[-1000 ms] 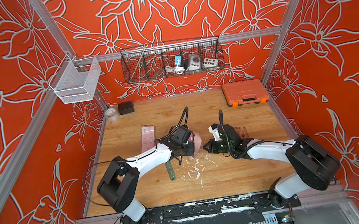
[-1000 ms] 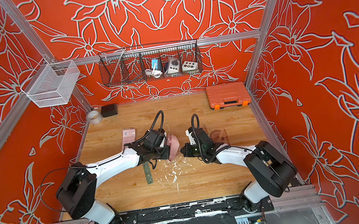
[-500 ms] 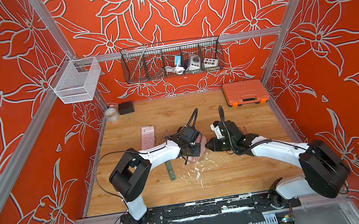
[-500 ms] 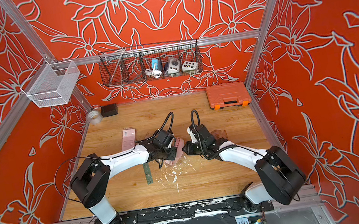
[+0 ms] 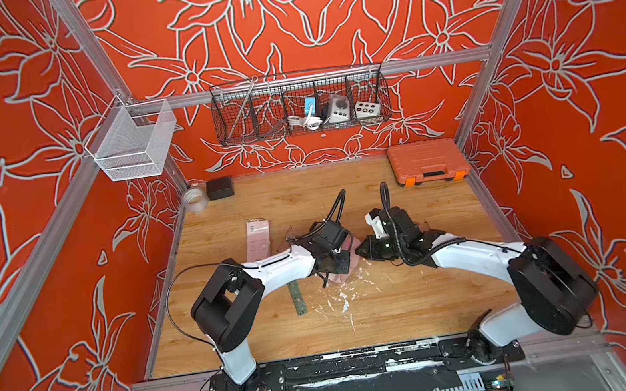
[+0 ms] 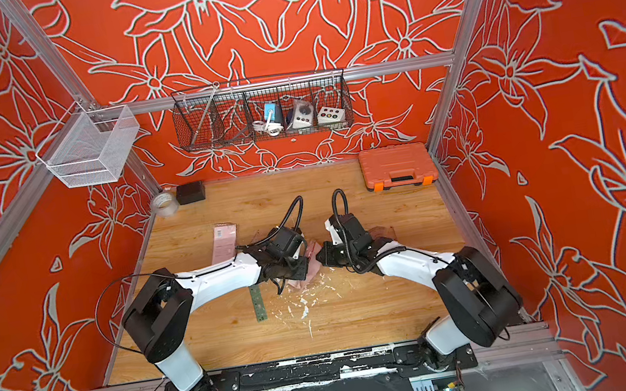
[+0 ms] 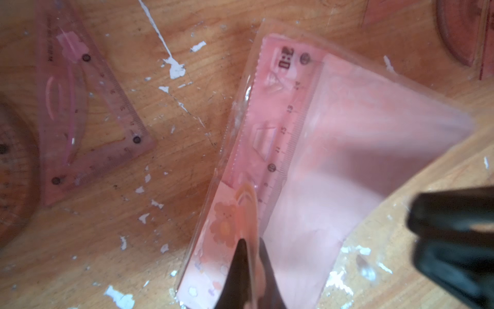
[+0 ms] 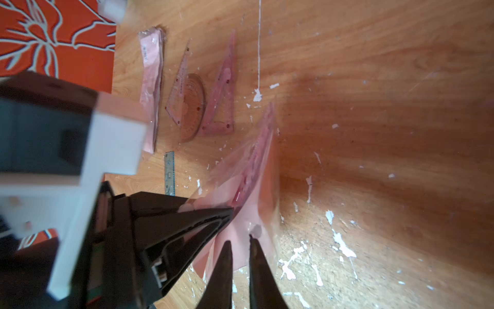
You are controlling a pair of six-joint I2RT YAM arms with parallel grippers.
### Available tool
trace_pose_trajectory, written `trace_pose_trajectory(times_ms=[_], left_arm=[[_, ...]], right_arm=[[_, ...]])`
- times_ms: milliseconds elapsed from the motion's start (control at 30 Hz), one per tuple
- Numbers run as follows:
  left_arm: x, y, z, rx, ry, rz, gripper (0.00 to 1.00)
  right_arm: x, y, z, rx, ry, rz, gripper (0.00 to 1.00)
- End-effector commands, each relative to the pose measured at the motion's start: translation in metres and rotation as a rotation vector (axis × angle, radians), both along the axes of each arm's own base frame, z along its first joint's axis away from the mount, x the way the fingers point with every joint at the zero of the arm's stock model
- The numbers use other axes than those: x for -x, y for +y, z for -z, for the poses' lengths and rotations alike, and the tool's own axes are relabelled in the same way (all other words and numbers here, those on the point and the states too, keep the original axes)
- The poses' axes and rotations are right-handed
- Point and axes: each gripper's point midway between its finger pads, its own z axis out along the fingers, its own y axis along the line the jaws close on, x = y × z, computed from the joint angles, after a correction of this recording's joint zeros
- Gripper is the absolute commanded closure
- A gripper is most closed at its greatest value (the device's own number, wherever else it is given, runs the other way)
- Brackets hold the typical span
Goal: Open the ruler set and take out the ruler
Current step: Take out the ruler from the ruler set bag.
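The ruler set (image 7: pixel 315 166) is a clear pouch with a pink card inside; it is tilted up off the wooden table. The pink ruler (image 7: pixel 280 120) lies inside it along one edge. My left gripper (image 7: pixel 251 242) is shut on the pouch's near end. Both top views show the left gripper (image 5: pixel 344 261) (image 6: pixel 305 267) meeting my right gripper (image 5: pixel 359 250) (image 6: pixel 323 258) over the pink pouch (image 5: pixel 342 274) at mid-table. In the right wrist view, the right gripper (image 8: pixel 239 239) stands at the pouch's loose sheet (image 8: pixel 254 192), its jaws a narrow gap apart.
Two pink set squares (image 8: pixel 222 93) (image 8: pixel 179 80) and a protractor (image 8: pixel 192 107) lie beside a pink wrapper (image 5: pixel 259 238). A grey-green metal rule (image 5: pixel 297 297) lies under the left arm. An orange case (image 5: pixel 428 162), a tape roll (image 5: pixel 194 199) and a black box (image 5: pixel 220 188) sit at the back.
The left arm's elbow has swung toward the middle. Both grippers have come closer together at the pouch. The pouch's loose sheet is now blurred with motion.
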Motion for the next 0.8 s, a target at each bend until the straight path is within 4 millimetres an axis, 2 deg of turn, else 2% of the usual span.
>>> trace_pose_trajectory(times_ms=[0, 133, 333, 533, 600, 767], left_arm=[[0.001, -0.002, 0.001, -0.005, 0.003, 0.004, 1.0], [0.001, -0.002, -0.003, -0.012, -0.005, 0.0, 1.0], [0.001, -0.003, -0.001, -0.014, -0.007, 0.0, 1.0], [0.0, -0.004, 0.004, -0.022, 0.008, -0.006, 1.0], [0.0, -0.005, 0.004, -0.018, 0.005, -0.006, 1.0], [-0.002, -0.007, 0.0, -0.007, -0.003, -0.01, 1.0]], right_arm=[[-0.009, 0.008, -0.002, -0.023, -0.01, 0.009, 0.86], [-0.01, 0.007, -0.003, -0.011, -0.011, 0.012, 0.87], [-0.009, 0.005, -0.016, -0.023, -0.047, 0.008, 0.86], [-0.002, 0.015, -0.051, -0.165, -0.146, -0.036, 0.84], [0.0, 0.018, -0.055, -0.177, -0.152, -0.056, 0.82], [-0.002, 0.015, -0.023, -0.094, -0.058, -0.022, 0.82]])
